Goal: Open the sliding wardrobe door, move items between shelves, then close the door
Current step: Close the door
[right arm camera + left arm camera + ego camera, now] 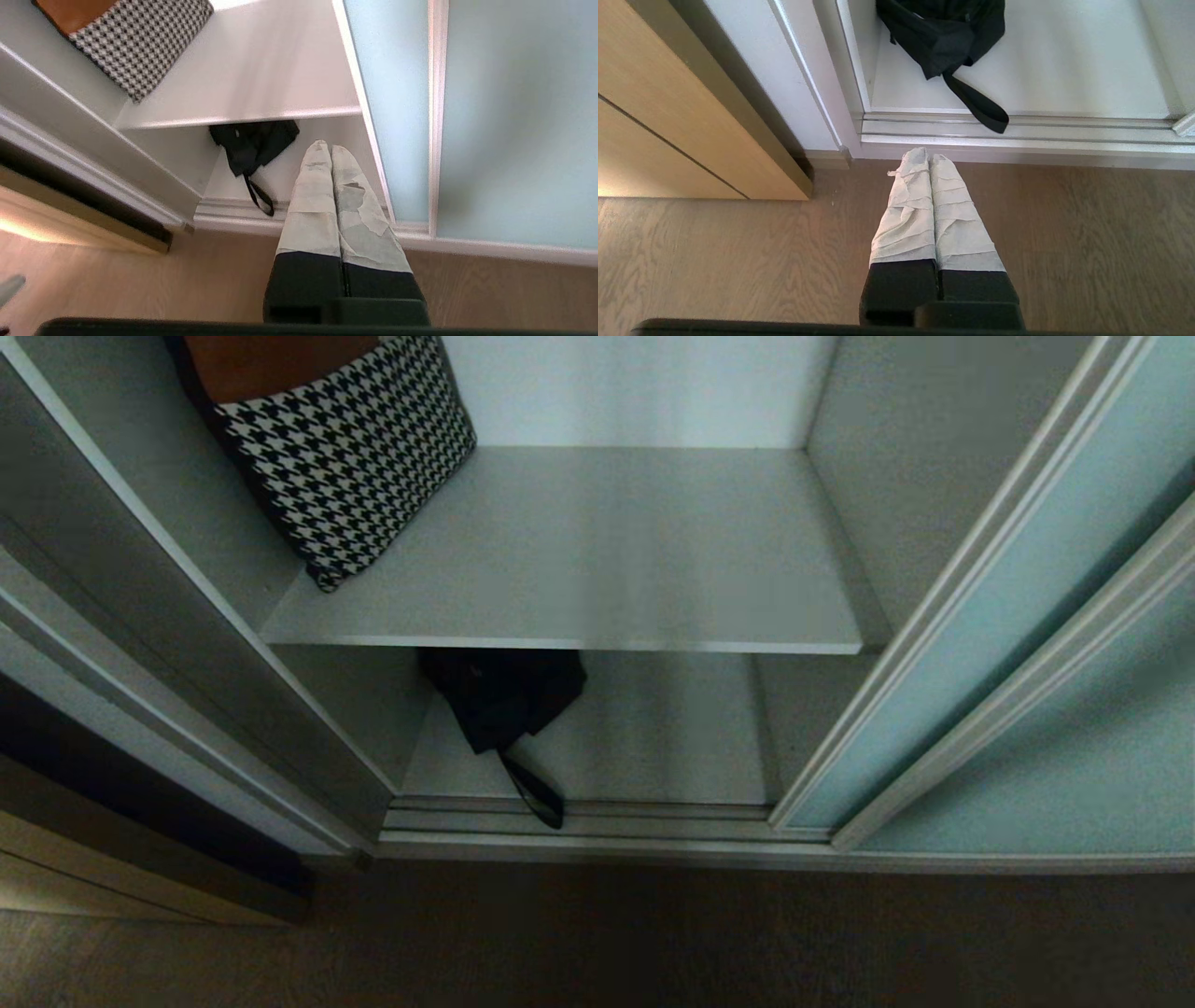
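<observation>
Brown wood-grain floor [597,943] ran up to the wardrobe's silver bottom track [579,817], and beyond it the compartment stood exposed, because the sliding wardrobe door [943,672] was already pushed off to my right, overlapping the second pane. That left the transfer as the step in hand, I judged.

On the lower shelf [653,737] lay the black bag [504,695], bunched toward the left, its strap [537,793] trailing forward over the track; it would need lifting clear of the rails before the door could be closed. The upper shelf [597,551] held a houndstooth cushion [350,457] leaning in its left corner, the rest of the board bare and so, I thought, the likely destination.

My right pincer [331,149] was closed on nothing, its wrapped fingertips pressed together and aimed into the lower compartment beside the bag, not touching it. My left pincer [928,156] was likewise closed and empty, parked low above the floor short of the track.

Neither arm showed from the head. The upper shelf's front edge hid the bag's rear portion, and the cushion's top was cut off.
</observation>
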Available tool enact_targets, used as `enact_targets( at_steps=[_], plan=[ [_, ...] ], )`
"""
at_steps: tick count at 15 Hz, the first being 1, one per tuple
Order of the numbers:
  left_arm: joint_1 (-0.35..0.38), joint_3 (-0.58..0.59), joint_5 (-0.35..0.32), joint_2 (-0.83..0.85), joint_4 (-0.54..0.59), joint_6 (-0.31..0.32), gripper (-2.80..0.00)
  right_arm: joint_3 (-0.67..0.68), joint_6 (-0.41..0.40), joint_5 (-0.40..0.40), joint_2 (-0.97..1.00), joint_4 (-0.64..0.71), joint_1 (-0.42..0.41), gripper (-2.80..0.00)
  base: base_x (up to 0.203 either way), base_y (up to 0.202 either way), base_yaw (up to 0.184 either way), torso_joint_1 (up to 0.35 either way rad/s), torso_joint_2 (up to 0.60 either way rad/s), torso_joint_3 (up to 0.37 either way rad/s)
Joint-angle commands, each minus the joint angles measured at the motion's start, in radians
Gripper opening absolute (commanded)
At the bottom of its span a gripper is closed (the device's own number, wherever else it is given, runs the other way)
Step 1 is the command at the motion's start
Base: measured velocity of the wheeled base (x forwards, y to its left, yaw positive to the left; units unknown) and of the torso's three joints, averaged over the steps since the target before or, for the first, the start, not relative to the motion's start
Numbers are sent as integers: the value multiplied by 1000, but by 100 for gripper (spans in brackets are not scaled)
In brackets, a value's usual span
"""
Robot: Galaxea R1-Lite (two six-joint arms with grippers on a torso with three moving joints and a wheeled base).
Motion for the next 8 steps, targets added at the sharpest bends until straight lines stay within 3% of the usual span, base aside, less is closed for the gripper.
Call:
enact_targets(
  at_steps=[1, 4, 8],
  plan=[
    [0, 0, 0, 1, -1, 0, -280, -52, 0, 0, 93, -6, 2, -280, 0, 0, 0, 0, 0, 0],
    [0, 0, 0, 1, -1, 0, -280, -88, 5, -4, 180, -65, -1, -280, 0, 0, 0, 0, 0, 0],
    [0, 0, 0, 1, -1, 0, -280, -110, 3, -87, 261, -148, 10, -280, 0, 0, 0, 0, 0, 0]
  ],
)
